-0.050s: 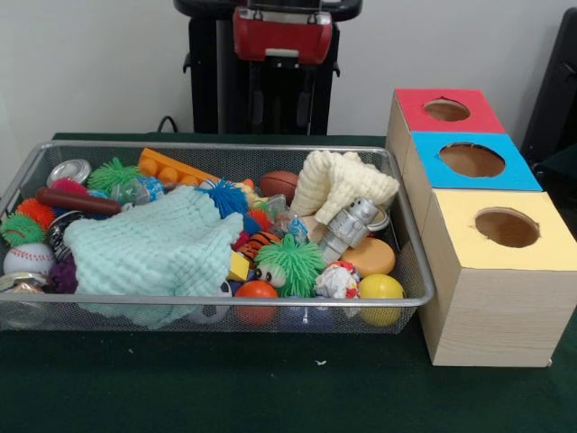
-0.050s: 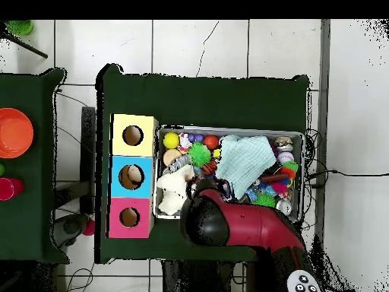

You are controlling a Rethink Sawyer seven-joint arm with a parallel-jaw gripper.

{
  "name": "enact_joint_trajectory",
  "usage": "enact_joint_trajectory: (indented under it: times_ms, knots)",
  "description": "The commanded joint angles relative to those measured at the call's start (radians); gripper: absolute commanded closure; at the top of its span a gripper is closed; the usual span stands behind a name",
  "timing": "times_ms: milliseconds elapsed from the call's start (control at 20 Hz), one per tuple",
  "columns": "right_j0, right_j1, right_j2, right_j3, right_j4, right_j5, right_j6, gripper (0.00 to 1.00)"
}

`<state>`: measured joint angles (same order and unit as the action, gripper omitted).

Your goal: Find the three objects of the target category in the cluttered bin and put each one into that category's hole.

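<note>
Wire bin (image 1: 410, 271) sat on the green table (image 1: 270, 388), crammed with toys under a mint cloth (image 1: 149, 248) and a cream cloth (image 1: 343, 185). Three boxes stood just beside it, with holes in red (image 1: 446, 110), blue (image 1: 471, 160) and yellow (image 1: 507, 227) tops. Arm (image 2: 228, 220) hung over the bin's edge; end effector state could not be told.

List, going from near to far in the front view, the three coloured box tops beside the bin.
Yellow box top → blue box top → red box top. Each has one round hole, and the three stand in a row to the right of the wire bin.
</note>
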<state>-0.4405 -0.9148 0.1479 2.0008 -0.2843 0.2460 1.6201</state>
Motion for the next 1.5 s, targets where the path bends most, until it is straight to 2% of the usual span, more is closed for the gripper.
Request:
enact_joint_trajectory:
  times_ms: [50,350,500,700,1100,1350,1500]
  knots:
    - [-0.042,0.112,-0.001,-0.086,-0.128,0.020,-0.025,0.00]
    - [-0.021,0.200,-0.049,-0.127,-0.228,-0.052,0.007,0.00]
    - [0.004,0.232,-0.082,-0.136,-0.252,-0.071,0.050,0.00]
    - [0.022,0.264,-0.108,-0.135,-0.208,-0.043,0.122,0.00]
    - [0.051,0.280,-0.123,-0.157,-0.197,-0.007,0.096,0.00]
    - [0.034,0.268,-0.101,-0.135,-0.142,0.006,0.122,0.00]
    - [0.031,0.266,-0.094,-0.132,-0.145,0.010,0.111,0.00]
